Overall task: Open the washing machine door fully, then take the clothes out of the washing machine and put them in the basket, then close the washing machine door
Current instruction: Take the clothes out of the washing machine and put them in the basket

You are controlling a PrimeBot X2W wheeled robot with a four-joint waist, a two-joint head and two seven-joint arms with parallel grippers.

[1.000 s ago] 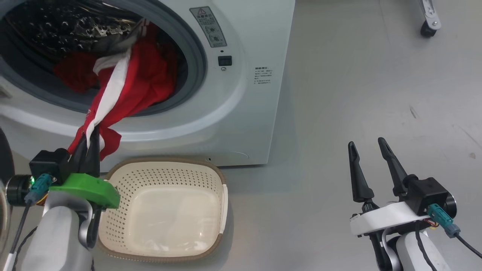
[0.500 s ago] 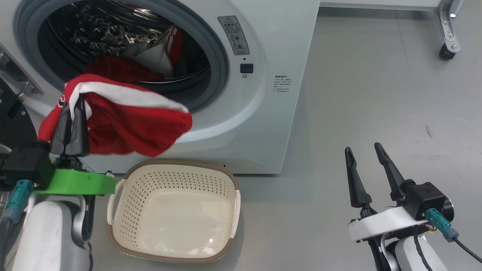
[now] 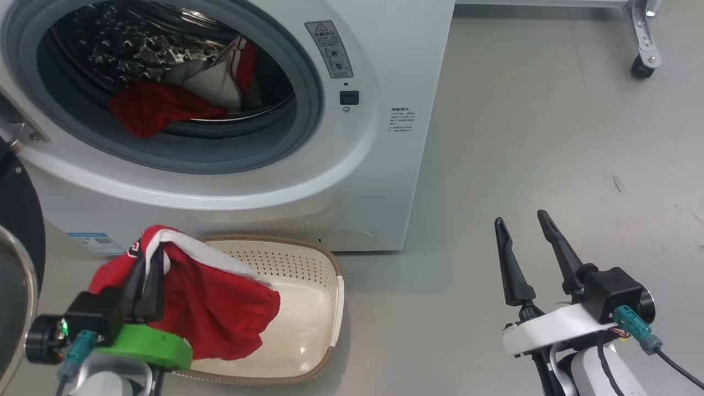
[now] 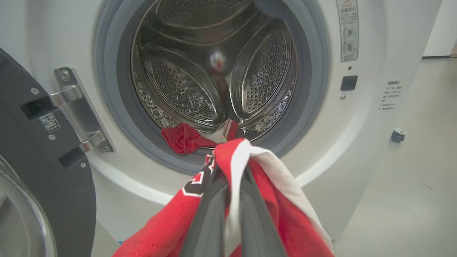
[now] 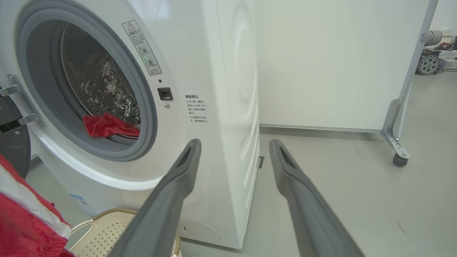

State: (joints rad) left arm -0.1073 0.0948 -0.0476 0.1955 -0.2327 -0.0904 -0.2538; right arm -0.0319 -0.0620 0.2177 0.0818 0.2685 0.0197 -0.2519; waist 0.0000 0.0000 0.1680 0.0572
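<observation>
Since the earlier frames your left hand has moved back a little. A second back the red garment was still trailing out of the drum, half a second back it hung clear in front of the mouth, and now it's at the basket.

Head view: the left hand is clamped tight on a bunch of that garment by its white stripe, and the rest drapes right, over the basket's near-left corner. I'd guess it's held by one edge so the bulk drops inside first when you let go. The basket sits on the floor right in front of the washing machine, which keeps the carry short. More clothes are still in the drum: a red piece at the front lip and a white-and-red one behind it. The door is swung out at the left edge, out of your way. Your right hand is parked well off to the right, fingers spread wide, holding nothing.

Left wrist view: the fingers are pressed together with fabric pinched between them and spilling down both sides. Beyond is the open drum, with the hinge at left.

Right wrist view: the fingers are apart with nothing between them. The basket rim and a bit of the held garment sit bottom-left.
</observation>
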